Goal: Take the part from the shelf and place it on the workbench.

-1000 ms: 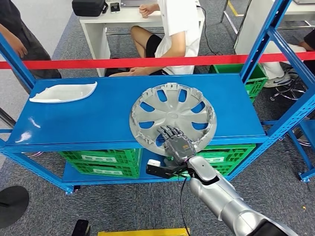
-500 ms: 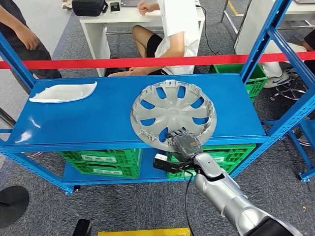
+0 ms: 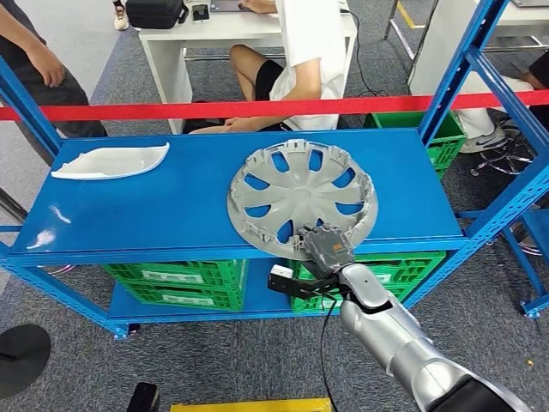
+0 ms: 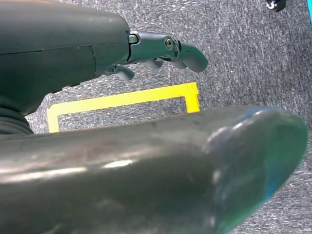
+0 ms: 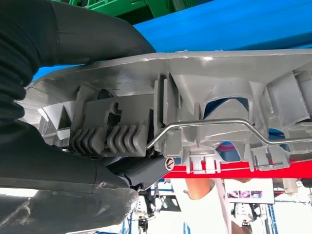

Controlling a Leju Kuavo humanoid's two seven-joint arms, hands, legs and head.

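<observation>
Lying on the blue shelf [image 3: 162, 206] with its near rim tipped up over the front edge, the grey wheel cover [image 3: 302, 194] is gripped at that rim by the right hand [image 3: 326, 247], fingers curled over the top and thumb under it. The right wrist view shows the cover's ribbed underside [image 5: 206, 112] with a thin wire ring running along it, clamped between thumb and dark fingers [image 5: 145, 171]. The left hand [image 4: 154, 53] hangs over grey carpet and a yellow floor marking [image 4: 121, 100], fingers loosely bent, holding nothing. A white curved part [image 3: 110, 160] lies at the shelf's far left. Green crates [image 3: 188, 281] sit below. A red tape [image 3: 259, 107] stretches behind, with a seated person [image 3: 304, 60] beyond.
</observation>
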